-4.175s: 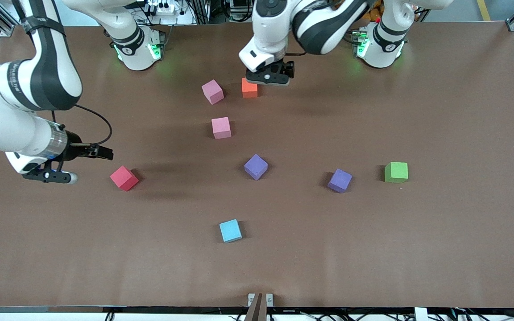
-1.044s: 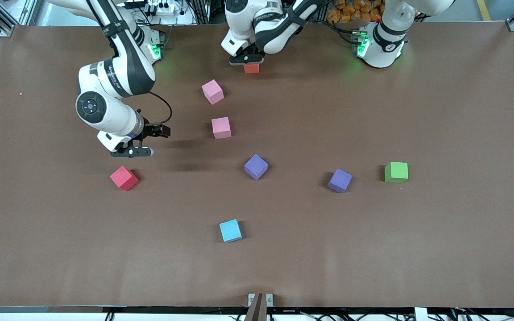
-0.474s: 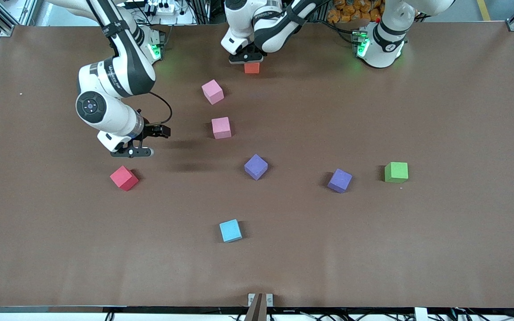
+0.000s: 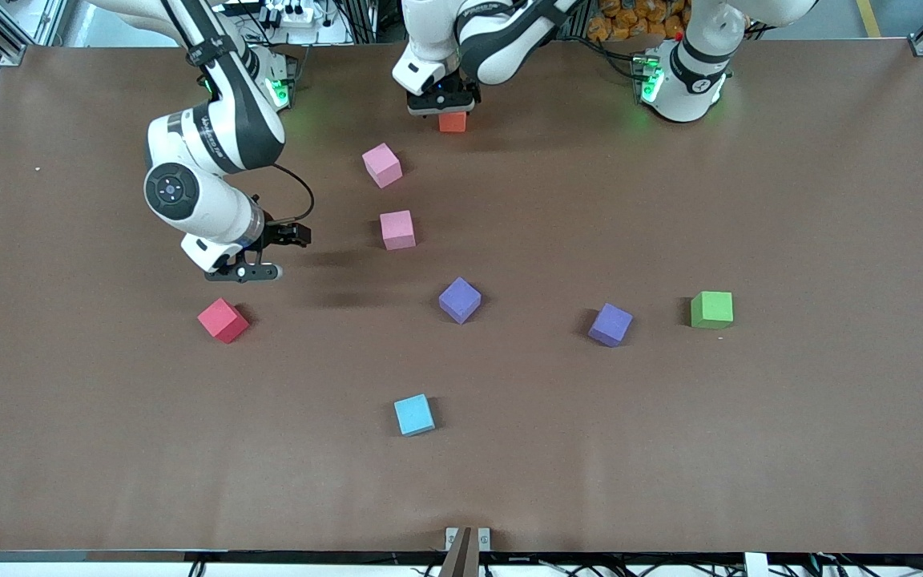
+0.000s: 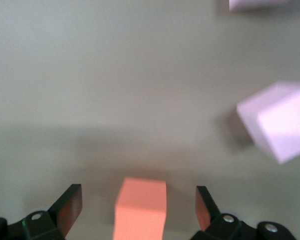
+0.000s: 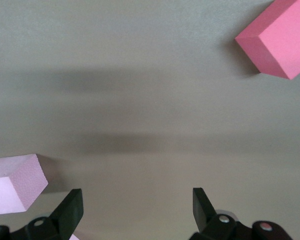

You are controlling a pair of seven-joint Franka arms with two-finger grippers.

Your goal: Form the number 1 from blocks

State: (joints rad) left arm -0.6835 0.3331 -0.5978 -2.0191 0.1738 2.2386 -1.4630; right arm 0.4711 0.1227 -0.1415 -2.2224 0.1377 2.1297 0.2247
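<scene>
- Orange block (image 4: pixel 452 122): rests on the table at the robots' edge, between the two arm bases, farthest from the front camera of all the cubes. Judged to be the head of the figure 1.
- Left gripper (image 4: pixel 441 105): directly over the orange block, fingers spread wide with a gap on either side of the cube in the left wrist view (image 5: pixel 140 210); not holding it.
- Pink block, upper (image 4: pixel 382 165): nearer the front camera than the orange one and offset toward the right arm's end, turned at an angle. Possibly meant as the flag of the 1 (a guess only).
- Pink block, lower (image 4: pixel 397 229): nearer the camera again, sitting square, apart from its twin.
- Purple block, central (image 4: pixel 459 300): nearer the camera than both pinks, rotated, not in line with anything.
- Purple block, outer (image 4: pixel 610 324): well toward the left arm's end, just beside the green cube (image 4: pixel 711 309).
- Right gripper (image 4: pixel 242 272): hangs over bare table between the red cube (image 4: pixel 223 320) and the lower pink block, fingers wide apart, empty.
- Not part of the figure: red cube, green cube, light blue cube (image 4: pixel 413 415).
- Progress: early. One block appears placed; no column exists yet. Four blocks remain to be gathered and squared beneath the orange one.
</scene>
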